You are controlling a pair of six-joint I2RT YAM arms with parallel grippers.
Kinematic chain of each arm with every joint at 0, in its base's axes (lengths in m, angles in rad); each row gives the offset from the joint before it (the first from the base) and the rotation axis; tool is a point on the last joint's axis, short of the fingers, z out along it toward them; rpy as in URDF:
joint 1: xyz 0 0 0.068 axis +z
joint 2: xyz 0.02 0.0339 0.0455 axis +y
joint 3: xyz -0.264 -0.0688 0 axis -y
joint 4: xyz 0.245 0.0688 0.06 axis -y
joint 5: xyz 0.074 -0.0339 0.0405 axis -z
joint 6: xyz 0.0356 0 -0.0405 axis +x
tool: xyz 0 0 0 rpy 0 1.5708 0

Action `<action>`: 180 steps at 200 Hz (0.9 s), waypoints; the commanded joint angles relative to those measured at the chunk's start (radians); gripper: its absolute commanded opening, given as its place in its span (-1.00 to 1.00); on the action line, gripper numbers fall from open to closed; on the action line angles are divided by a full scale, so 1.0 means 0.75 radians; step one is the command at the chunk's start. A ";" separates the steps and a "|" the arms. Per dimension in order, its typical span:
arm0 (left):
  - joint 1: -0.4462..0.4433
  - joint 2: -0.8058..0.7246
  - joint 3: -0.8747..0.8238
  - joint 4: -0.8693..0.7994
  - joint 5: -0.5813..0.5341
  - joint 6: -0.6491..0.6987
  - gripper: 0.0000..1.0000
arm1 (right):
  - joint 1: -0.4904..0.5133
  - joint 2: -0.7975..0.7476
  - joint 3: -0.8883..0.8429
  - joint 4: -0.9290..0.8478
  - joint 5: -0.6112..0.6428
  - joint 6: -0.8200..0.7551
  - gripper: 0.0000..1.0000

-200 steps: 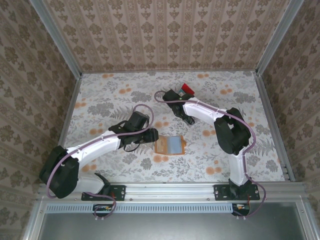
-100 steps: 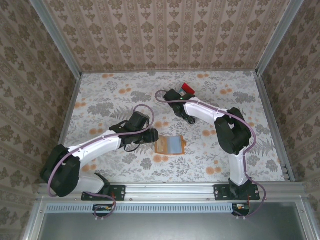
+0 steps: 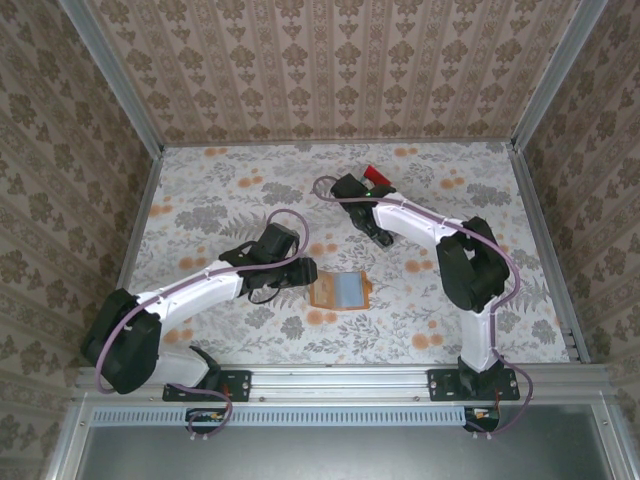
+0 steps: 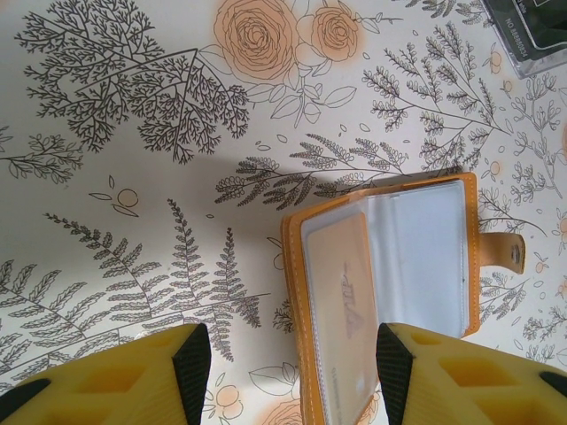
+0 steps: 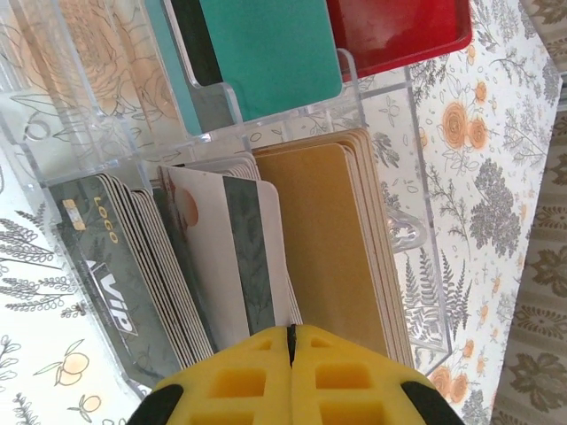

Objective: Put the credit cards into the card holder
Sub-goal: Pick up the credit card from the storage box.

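Right wrist view: the right gripper (image 5: 291, 352) has its fingers pressed together. The seam sits right at the top edge of the white card w/ green stripe (image 5: 232, 257), btw the dark grey VIP cards (image 5: 115, 266) and the beige stack (image 5: 328, 248). Can't tell whether a card is actually nipped in that seam.

The credit cards (image 5: 266, 53) stand in a clear rack (image 5: 425, 266), beyond the card holder (image 4: 381, 266) toward the far wall and a bit right of it, well apart.

Step in hand, prob.: pulling one card out of the rack.
- Lift straight up along the slot, slowly, so neighbours don't ride up.
- Check a single card comes away.
- Stay off the acrylic dividers, then bring it edge-first to a free pocket.

Left wrist view gives the close-up the top view is too coarse for. The card holder lies open and flat, w/ a pale card already in one clear pocket and the snap strap (image 4: 507, 252) sticking out sideways. The left gripper (image 4: 291, 367) is spread and empty, just beside the card holder; it could steady the cover.

Top view adds the overall layout: the rack-to-holder gap and both arms' reach.
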 commanded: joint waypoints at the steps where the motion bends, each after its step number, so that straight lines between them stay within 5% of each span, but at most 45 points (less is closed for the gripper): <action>1: 0.006 0.020 0.000 -0.001 0.016 -0.011 0.10 | -0.013 -0.070 0.008 -0.045 -0.103 0.004 -0.89; 180: 0.007 0.058 0.018 -0.002 0.028 -0.015 0.10 | -0.102 0.037 0.059 -0.107 -0.416 0.061 -0.68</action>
